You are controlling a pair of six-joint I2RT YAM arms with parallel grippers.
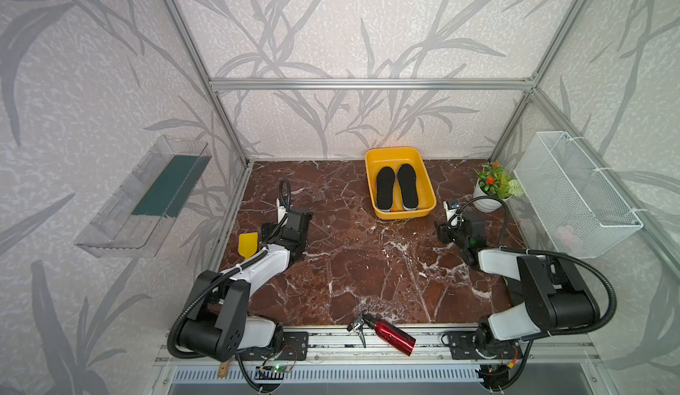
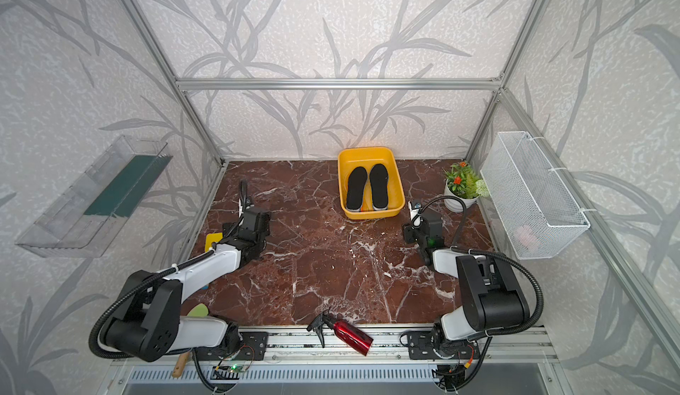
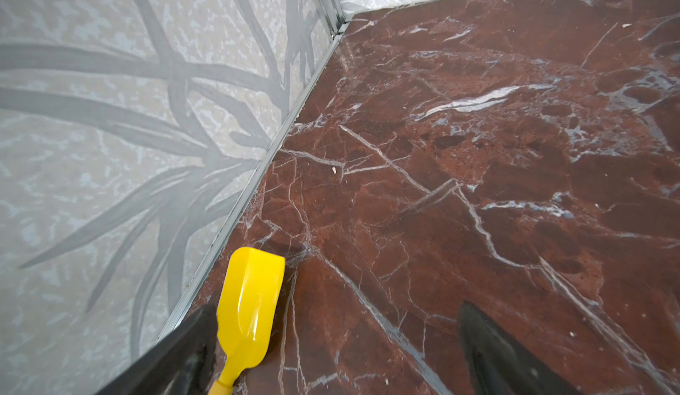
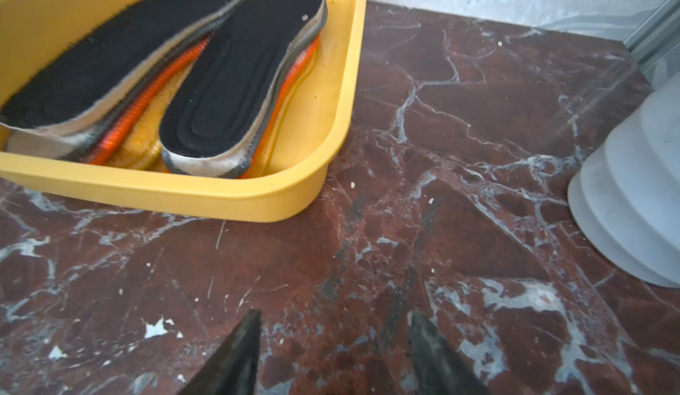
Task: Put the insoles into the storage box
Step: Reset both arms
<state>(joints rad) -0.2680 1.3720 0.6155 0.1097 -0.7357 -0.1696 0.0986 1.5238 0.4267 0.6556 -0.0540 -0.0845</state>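
Black-topped insoles (image 1: 385, 187) in yellow storage box (image 1: 394, 151), right gripper (image 4: 334, 319) alongside, empty.

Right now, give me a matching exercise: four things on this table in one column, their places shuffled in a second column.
Things:
1 storage box
2 spray bottle
3 potted plant
4 yellow scraper

Places:
A front edge of the table
B left edge
C back middle, holding the insoles
D back right corner

Pairs: 1-C, 2-A, 3-D, 4-B
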